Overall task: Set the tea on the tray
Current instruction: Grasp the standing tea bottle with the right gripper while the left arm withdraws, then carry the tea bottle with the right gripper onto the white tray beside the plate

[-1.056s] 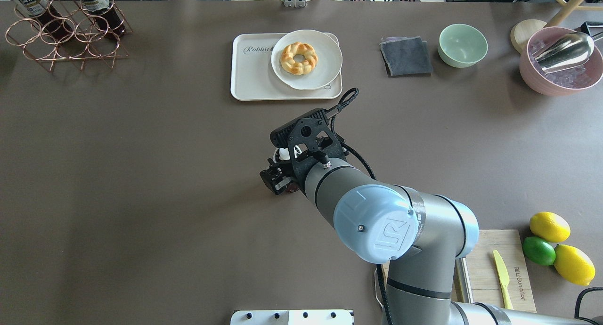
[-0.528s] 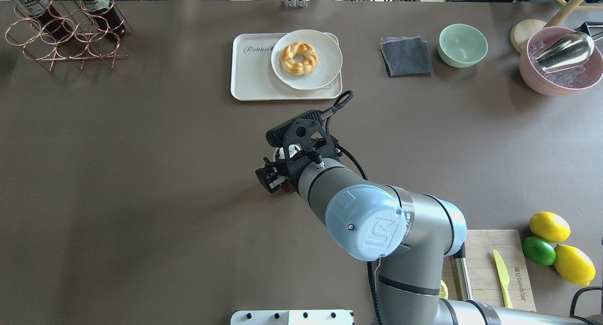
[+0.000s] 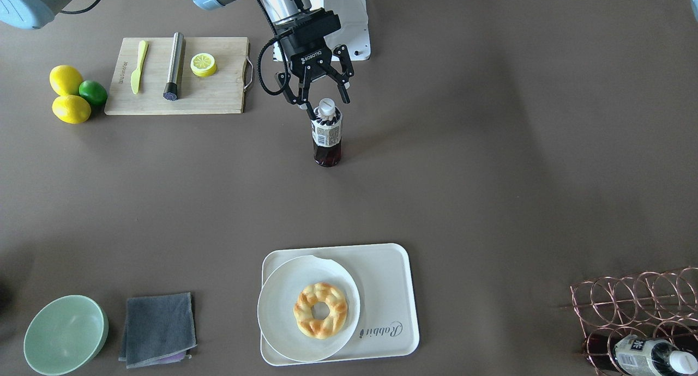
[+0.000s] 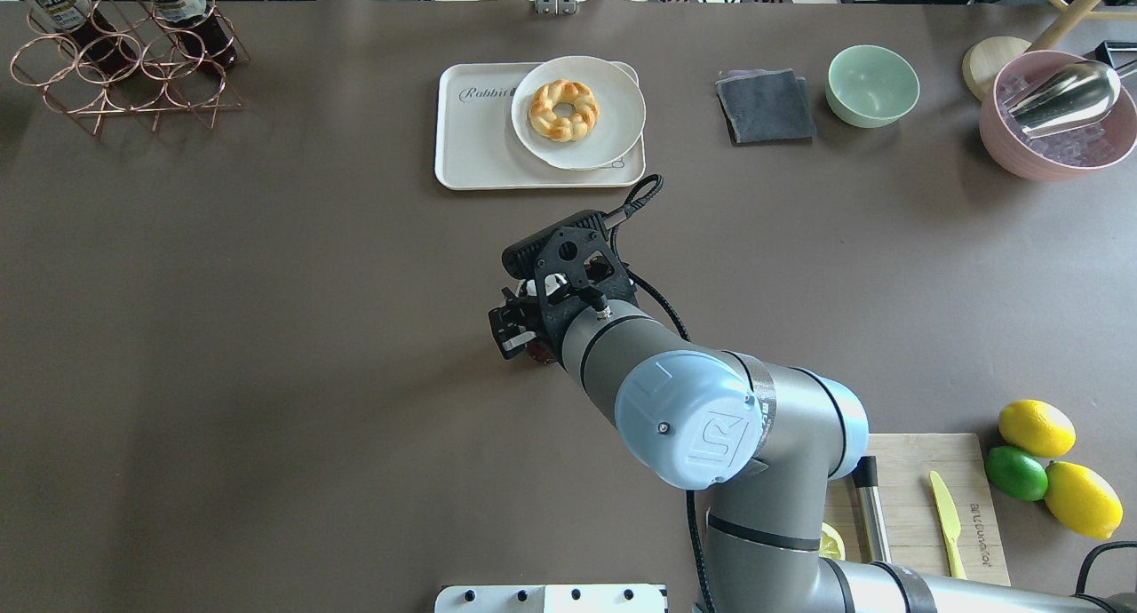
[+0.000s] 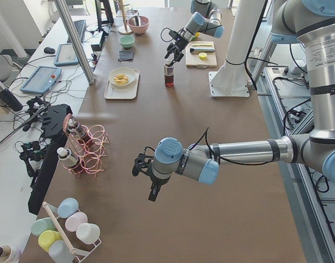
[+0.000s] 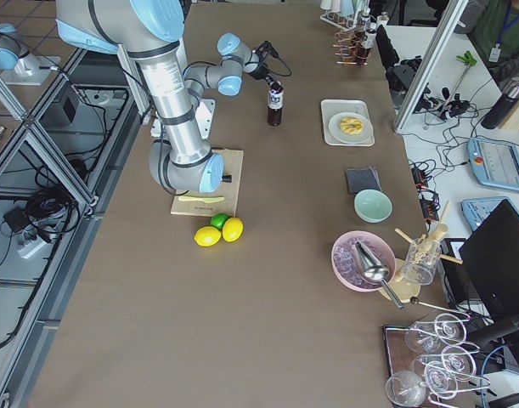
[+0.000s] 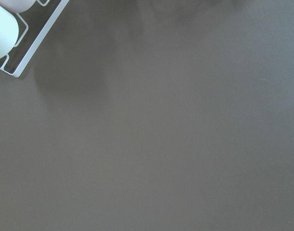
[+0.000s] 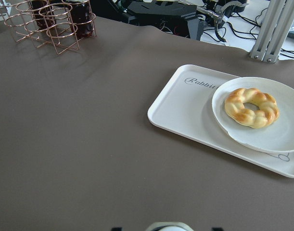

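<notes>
The tea bottle (image 3: 326,136), with dark liquid and a white cap, stands upright mid-table, well short of the tray. My right gripper (image 3: 329,108) is open, its fingers on either side of the cap starting to close on it. In the overhead view the wrist hides most of the bottle (image 4: 536,354); the right wrist view shows only the cap (image 8: 169,226). The cream "Rabbit" tray (image 3: 388,278) (image 4: 471,142) (image 8: 185,108) lies at the far side. My left gripper (image 5: 142,166) shows only in the left side view, and it is open.
A white plate (image 3: 278,310) with a twisted donut (image 3: 320,309) fills half the tray. Look-alike bottles (image 4: 173,0) sit in a copper rack (image 4: 115,71). A grey cloth (image 4: 766,105), green bowl (image 4: 872,84), pink bowl (image 4: 1057,120), cutting board (image 3: 174,76), lemons and a lime (image 4: 1035,457) are about.
My right arm has shifted slightly to the left above the bottle. The bottle stands in the same spot.
</notes>
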Motion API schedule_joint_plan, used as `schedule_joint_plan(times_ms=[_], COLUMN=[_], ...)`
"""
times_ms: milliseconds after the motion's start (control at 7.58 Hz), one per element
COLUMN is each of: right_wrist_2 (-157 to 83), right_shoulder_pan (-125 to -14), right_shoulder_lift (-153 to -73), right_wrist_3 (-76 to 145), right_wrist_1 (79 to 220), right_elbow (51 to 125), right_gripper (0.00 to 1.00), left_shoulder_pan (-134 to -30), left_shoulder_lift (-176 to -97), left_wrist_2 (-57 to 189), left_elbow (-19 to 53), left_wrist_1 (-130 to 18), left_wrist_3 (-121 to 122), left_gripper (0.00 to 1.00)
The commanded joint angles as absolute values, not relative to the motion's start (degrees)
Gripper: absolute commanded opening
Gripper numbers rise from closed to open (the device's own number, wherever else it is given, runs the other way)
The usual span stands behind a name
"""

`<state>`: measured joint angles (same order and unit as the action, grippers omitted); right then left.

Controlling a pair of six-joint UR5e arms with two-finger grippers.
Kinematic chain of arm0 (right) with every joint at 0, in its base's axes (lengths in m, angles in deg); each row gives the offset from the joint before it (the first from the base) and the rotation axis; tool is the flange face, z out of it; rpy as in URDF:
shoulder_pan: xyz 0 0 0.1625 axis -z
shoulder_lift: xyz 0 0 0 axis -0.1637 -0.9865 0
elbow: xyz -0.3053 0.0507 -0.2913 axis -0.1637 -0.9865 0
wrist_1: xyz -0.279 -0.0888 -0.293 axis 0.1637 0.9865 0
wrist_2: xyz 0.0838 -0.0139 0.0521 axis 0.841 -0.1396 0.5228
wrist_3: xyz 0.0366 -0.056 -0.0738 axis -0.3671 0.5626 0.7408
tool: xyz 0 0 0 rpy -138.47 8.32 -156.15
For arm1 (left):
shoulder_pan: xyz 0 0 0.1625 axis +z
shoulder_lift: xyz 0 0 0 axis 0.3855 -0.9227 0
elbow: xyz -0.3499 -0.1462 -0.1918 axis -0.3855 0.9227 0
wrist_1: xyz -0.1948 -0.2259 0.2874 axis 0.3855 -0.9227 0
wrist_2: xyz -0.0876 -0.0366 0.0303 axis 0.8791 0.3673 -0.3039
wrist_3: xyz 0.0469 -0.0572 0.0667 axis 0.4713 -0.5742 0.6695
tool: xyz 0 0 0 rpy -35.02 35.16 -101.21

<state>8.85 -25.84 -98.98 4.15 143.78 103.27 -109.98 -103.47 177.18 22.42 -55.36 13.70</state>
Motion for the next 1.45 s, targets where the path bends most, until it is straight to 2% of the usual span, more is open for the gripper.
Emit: schedule_joint_plan(times_ms=[0, 132, 924, 1056, 1320], right_wrist_2=[8.9, 8.9, 9.6, 10.9, 13.0], right_shoulder_pan=[-25.9, -25.9, -31.6, -33.9, -37.6], right_shoulder_lift=[-99.0, -99.0, -96.4, -93.7, -84.8], right_wrist_3=[4.2, 4.2, 2.1, -0.4, -3.1], right_wrist_1=[143.7, 143.7, 144.2, 144.3, 144.1], right_elbow=[103.4, 103.6, 102.9, 99.5, 88.1], right_gripper=[0.2, 0.0, 0.0, 0.0, 0.0], left_shoulder_pan=[-110.0, -110.0, -110.3, -111.0, -111.5], left_shoulder_lift=[-103.6, -103.6, -103.5, -103.5, -102.2], left_wrist_2=[177.2, 177.3, 177.3, 177.4, 177.4], left_elbow=[22.6, 22.6, 23.5, 23.8, 24.7], left_wrist_1=[-55.4, -55.4, -55.4, -55.3, -55.0], left_wrist_3=[13.7, 13.7, 13.7, 13.7, 13.7], left_gripper=[1.0, 1.0, 1.0, 1.0, 1.0])
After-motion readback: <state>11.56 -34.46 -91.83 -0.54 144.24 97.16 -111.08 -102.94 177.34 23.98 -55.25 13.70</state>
